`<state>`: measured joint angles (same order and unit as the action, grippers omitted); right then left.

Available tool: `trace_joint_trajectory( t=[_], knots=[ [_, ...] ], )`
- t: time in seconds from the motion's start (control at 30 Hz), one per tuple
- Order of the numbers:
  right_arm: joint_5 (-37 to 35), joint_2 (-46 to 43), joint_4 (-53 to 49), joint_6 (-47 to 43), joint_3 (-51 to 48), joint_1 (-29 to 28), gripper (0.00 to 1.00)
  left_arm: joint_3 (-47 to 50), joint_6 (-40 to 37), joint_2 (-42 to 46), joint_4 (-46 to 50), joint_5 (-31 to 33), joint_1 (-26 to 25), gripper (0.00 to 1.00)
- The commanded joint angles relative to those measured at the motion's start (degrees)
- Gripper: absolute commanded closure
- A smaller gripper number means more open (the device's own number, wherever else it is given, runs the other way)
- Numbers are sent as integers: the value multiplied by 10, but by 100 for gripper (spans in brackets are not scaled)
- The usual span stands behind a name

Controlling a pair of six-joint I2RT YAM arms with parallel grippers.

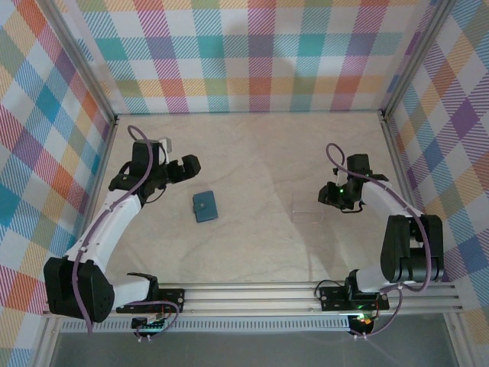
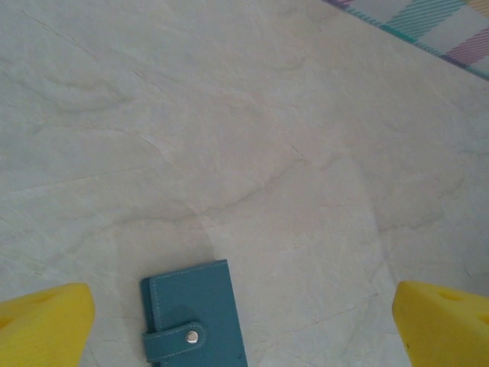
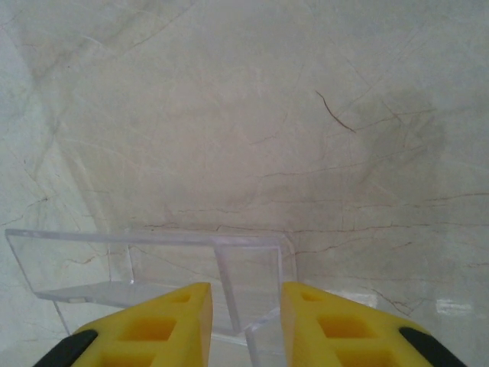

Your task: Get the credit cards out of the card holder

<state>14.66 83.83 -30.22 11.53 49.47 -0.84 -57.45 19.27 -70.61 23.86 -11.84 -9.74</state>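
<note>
The teal card holder (image 1: 204,206) lies flat and closed on the table, left of centre. In the left wrist view the card holder (image 2: 191,313) sits at the bottom edge, its snap tab fastened. The credit cards are hidden. My left gripper (image 1: 186,165) hovers up and left of the holder; the left gripper (image 2: 243,310) is open wide, its yellow fingers (image 2: 42,325) at the two bottom corners with nothing between them. My right gripper (image 1: 335,197) is at the clear tray; the right gripper (image 3: 246,325) is partly open, hovering by a tray corner without touching it.
The clear plastic tray (image 1: 309,208) stands right of centre, and its thin walls (image 3: 145,238) show in the right wrist view. Checked fabric walls (image 1: 244,53) enclose the table on three sides. An aluminium rail (image 1: 252,294) with the arm bases runs along the near edge.
</note>
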Motion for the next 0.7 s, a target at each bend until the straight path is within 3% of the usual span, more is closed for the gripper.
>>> trace_joint_trajectory(
  t=[0.0, 0.67],
  knots=[
    [12, 11, 4, -6, 15, -6, 71, 10, 27, -6, -13, -29, -5, 1],
    [-24, 4, -13, 5, 30, -35, 85, 29, 24, -32, -13, -50, -13, 2]
  ],
)
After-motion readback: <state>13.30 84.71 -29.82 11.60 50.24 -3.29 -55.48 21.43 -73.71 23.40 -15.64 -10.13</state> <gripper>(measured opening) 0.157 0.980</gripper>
